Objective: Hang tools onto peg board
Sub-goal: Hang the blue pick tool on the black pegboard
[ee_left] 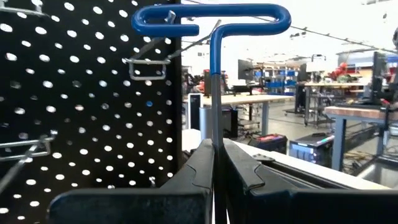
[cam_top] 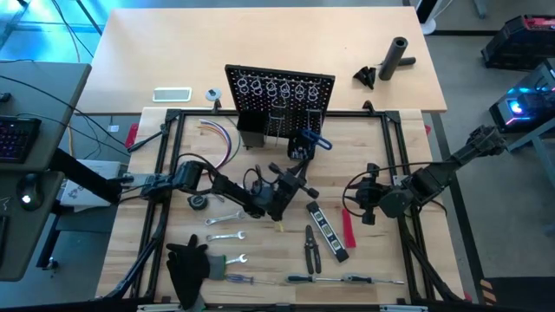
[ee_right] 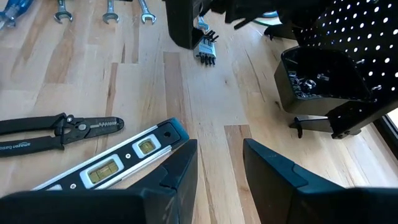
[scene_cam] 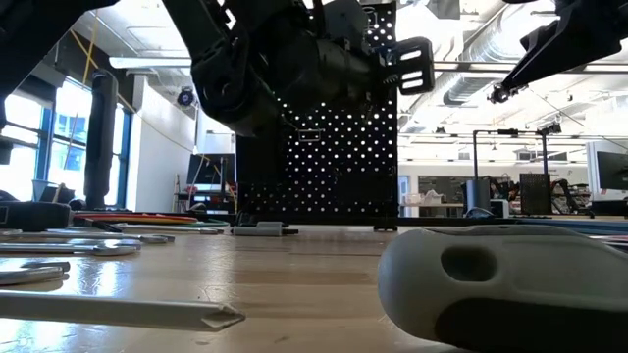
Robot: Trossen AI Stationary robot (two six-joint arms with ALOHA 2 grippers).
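Observation:
The peg board point(cam_top: 279, 94) stands upright at the table's far middle, and its holes and silver hooks point(ee_left: 146, 67) fill one side of the left wrist view. My left gripper point(cam_top: 299, 171) is just in front of it, shut on a blue T-handle tool point(ee_left: 211, 18). The tool's blue handle point(cam_top: 317, 141) is up beside the board's right part. My right gripper point(cam_top: 354, 198) hovers open over the table at the right, above the black-yellow level point(ee_right: 118, 158). Wrenches point(cam_top: 227, 225), pliers point(cam_top: 310, 247) and screwdrivers point(cam_top: 347, 279) lie flat near the front. My left gripper pinches the tool's bare silver shaft point(ee_left: 216, 134) between its two fingers, below the blue sleeve. The fingers come from the near side, roughly level, toward the board. The tool rises past the fingertips with its handle uppermost, clear of the table. Whether the handle touches a hook, I cannot tell.
A black bin point(ee_right: 317, 81) sits at the board's foot. Coloured wires point(cam_top: 221, 139) lie at the left, a round tape measure point(cam_top: 199, 201) is by the left arm, and a black cloth point(cam_top: 186, 269) is at the front left. A flat red strip point(cam_top: 349, 230) lies under the right gripper. A black cylinder point(cam_top: 397, 56) stands far right.

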